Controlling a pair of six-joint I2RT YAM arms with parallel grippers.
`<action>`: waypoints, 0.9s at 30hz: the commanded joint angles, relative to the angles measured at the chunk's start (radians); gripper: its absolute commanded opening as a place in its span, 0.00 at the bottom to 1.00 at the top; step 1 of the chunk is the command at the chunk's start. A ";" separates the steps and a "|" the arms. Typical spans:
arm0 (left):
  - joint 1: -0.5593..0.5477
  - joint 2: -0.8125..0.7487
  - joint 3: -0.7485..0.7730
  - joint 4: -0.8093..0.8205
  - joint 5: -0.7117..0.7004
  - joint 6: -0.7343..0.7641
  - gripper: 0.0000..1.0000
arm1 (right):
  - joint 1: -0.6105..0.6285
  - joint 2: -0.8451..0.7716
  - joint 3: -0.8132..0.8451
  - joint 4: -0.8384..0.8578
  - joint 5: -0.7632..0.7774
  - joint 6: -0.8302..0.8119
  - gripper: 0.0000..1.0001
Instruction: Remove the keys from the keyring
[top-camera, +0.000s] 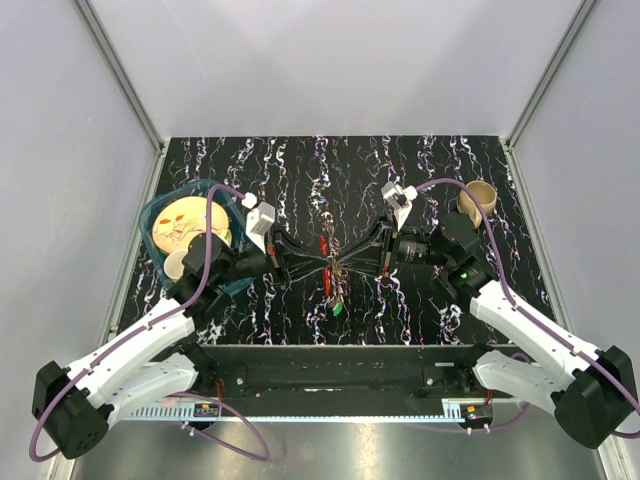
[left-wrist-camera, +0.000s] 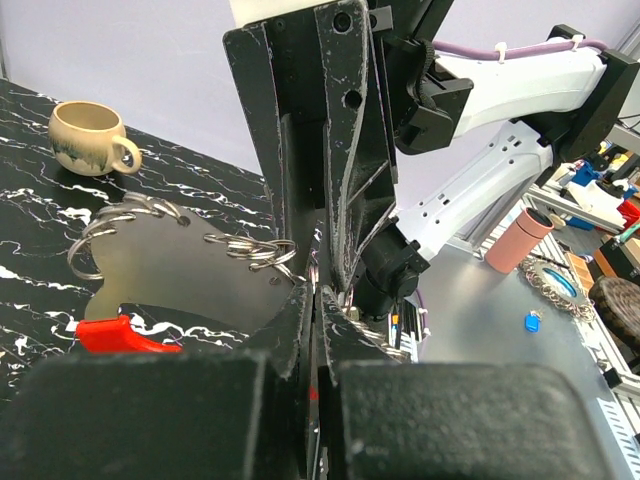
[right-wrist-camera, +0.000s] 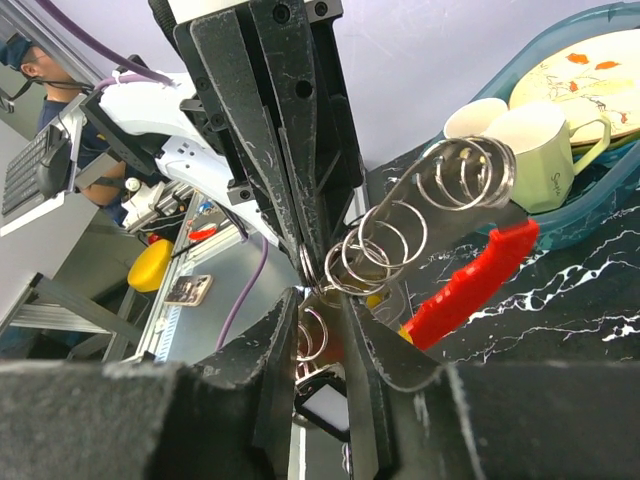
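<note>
at centre of the surface (top-camera: 250, 170), left claw (top-camera: 323, 267) and right claw (top-camera: 349, 267) meet tip to tip, the left clamped on the keyring (top-camera: 335, 272), the right still closing on it. keys (top-camera: 338, 308) trail off it toward the near edge.

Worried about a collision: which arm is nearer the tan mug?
Right. The right arm is beside the tan mug; the left arm is far off, beside the teal tray.

jaws on keyring (top-camera: 335, 268) block centre; mug (top-camera: 479, 199), tray (top-camera: 195, 184) flank.
</note>
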 joint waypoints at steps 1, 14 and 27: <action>0.000 -0.014 -0.001 0.060 0.023 0.016 0.00 | 0.007 -0.008 0.046 0.013 0.023 -0.026 0.29; -0.002 0.019 0.006 0.110 0.044 -0.018 0.00 | 0.008 0.022 0.014 0.163 -0.010 0.042 0.23; 0.006 0.048 0.034 0.074 0.052 -0.006 0.04 | 0.010 -0.050 -0.006 -0.012 -0.018 -0.143 0.00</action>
